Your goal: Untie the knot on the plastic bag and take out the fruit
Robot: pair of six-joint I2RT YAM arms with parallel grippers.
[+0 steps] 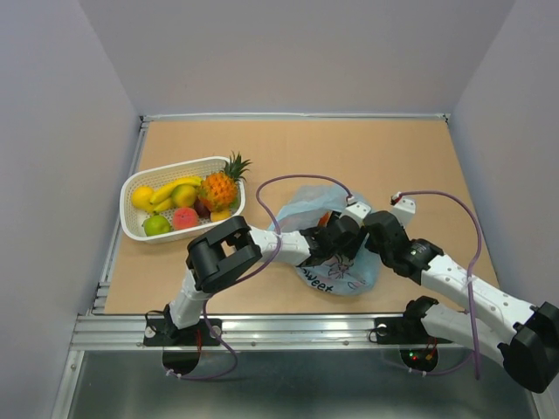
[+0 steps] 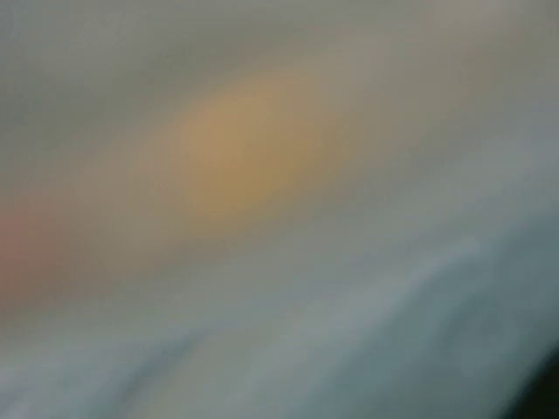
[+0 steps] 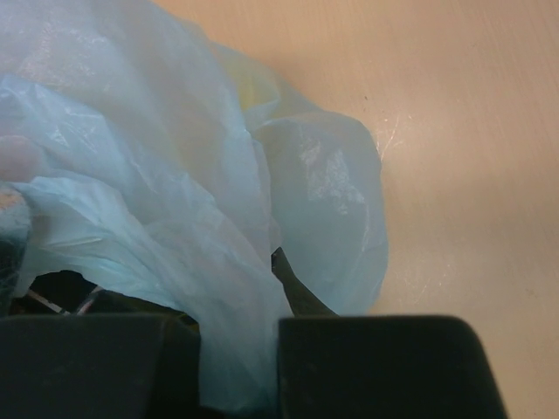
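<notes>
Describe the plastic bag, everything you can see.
The plastic bag is thin, translucent light-blue film, crumpled, with a pink-and-black print and "sweet" on its near side. It lies slumped on the table, right of the basket. The right gripper pinches a fold of it; the left gripper is pressed into its top, grip unseen. Something orange shows inside.

white basket (image 1: 127,209): far left | bananas (image 1: 175,188), lemon (image 1: 141,197) inside | table (image 1: 393,157): tan
</notes>
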